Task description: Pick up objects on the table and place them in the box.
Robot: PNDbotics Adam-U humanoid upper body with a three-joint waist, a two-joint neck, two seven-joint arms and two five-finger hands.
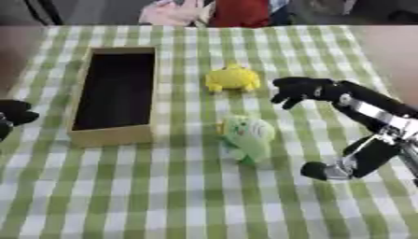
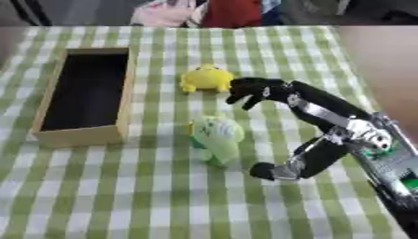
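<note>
- My right hand (image 1: pixel 296 90), fingers spread and holding nothing, hovers just beside the yellow toy (image 1: pixel 233 78).
- My left hand (image 1: pixel 11 116) shows at the left edge; I cannot tell its fingers.
- The green toy (image 1: pixel 247 136) lies right of the box (image 1: pixel 112 134).

Black right hand (image 2: pixel 254 90), black arm segments, silver joint (image 2: pixel 359 130)

From my seat I saw a green-and-white checked tablecloth (image 1: pixel 245 205) covering the table; blurred red and pink cloth (image 1: pixel 237 11) lay beyond.
</note>
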